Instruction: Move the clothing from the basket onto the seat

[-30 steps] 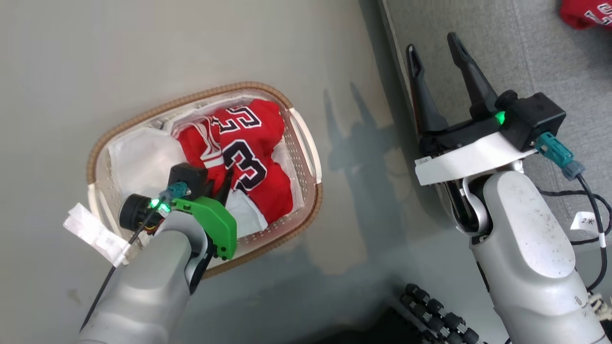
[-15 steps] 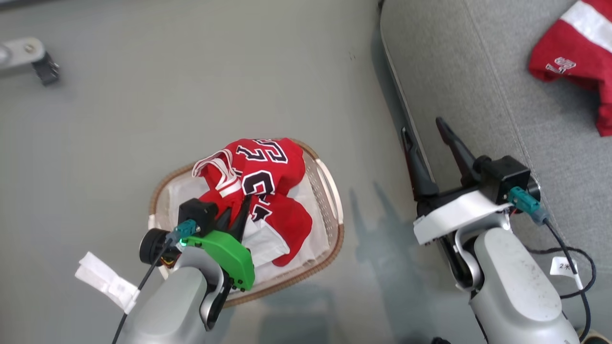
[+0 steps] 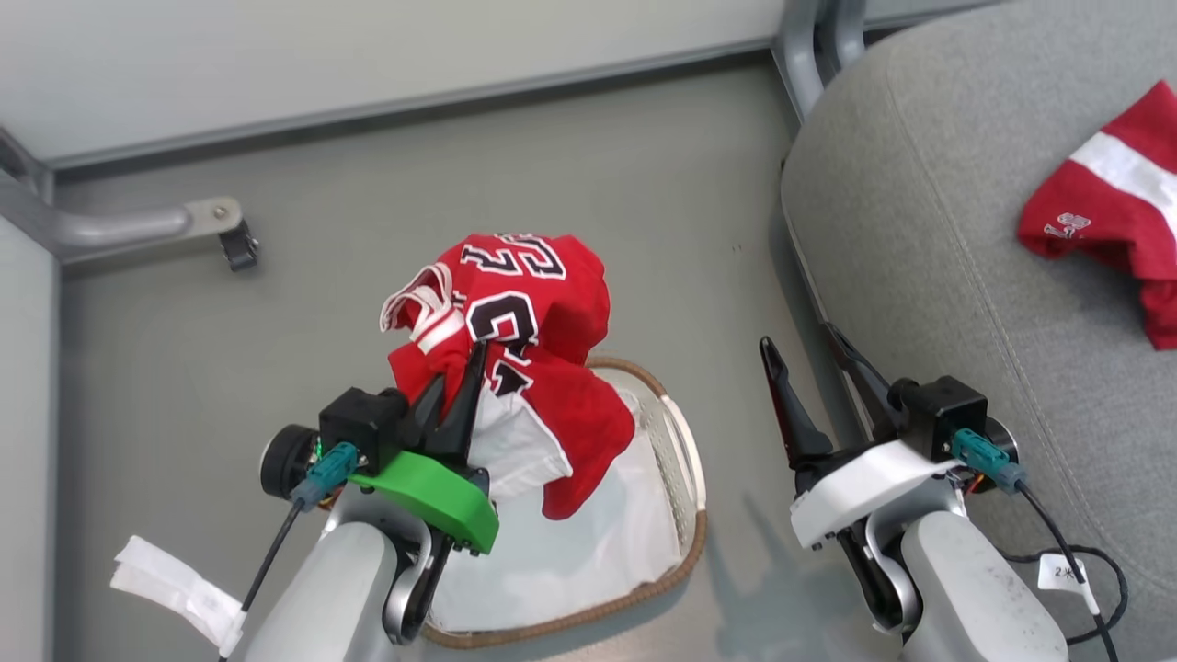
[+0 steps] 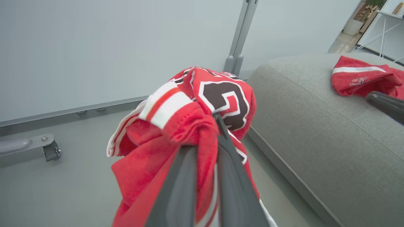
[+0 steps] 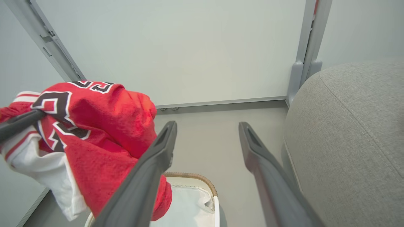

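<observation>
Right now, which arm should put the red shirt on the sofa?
Left, probably. The left gripper is shut on the red jersey, holding it up over the basket. The right gripper is open and empty beside the seat, so it would need to grab first.

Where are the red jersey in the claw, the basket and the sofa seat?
red jersey [image 3: 575, 303], head view, on plain red cloth right of its number.
basket [image 3: 669, 437], head view, on its perforated white side wall.
sofa seat [image 3: 919, 230], head view, on bare grey cushion fabric.
</observation>
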`<state>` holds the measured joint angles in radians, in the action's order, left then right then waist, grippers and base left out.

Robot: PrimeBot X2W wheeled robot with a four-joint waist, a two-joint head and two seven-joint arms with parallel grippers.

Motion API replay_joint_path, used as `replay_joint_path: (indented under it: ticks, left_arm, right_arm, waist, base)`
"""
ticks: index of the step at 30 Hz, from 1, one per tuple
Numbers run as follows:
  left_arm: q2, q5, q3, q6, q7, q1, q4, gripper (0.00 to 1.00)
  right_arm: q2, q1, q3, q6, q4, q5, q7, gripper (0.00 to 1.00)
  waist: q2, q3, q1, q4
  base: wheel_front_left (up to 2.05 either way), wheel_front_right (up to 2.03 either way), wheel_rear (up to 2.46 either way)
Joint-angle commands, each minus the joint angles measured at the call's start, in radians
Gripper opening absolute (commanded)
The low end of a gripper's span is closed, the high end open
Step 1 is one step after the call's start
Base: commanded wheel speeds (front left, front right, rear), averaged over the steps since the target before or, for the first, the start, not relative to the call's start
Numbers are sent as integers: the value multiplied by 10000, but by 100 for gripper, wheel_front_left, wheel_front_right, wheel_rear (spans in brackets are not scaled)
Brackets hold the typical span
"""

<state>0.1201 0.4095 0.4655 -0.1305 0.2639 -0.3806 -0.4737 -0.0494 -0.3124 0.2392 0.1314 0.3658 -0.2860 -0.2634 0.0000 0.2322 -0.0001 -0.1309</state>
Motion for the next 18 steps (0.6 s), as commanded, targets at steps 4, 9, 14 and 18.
replay_joint_path:
  ticks: [4, 9, 14, 18]
  left_arm:
    - [-45, -292, -436, -1, 7, 269, 942, 0]
    - [-141, -472, -712, -1, 7, 163, 1870, 0]
    - [-174, -561, -977, -1, 7, -106, 2617, 0]
    - [-223, -671, -1075, -1, 7, -205, 2921, 0]
  right_arm:
    - [-49, 445, 50, -14, 122, -39, -19, 100]
    - [-42, 767, 152, -14, 154, 67, -19, 100]
    - [-44, 956, 217, -14, 189, 77, -19, 100]
    - [-42, 1051, 250, -14, 237, 97, -19, 100]
  waist:
    - [0, -1054, 1, 444]
    - [0, -1494, 1, 490]
    - [0, -1686, 1, 454]
    - [0, -1747, 1, 428]
  base:
    - [0, 0, 0]
    - [0, 0, 0]
    - [0, 0, 0]
    - [0, 0, 0]
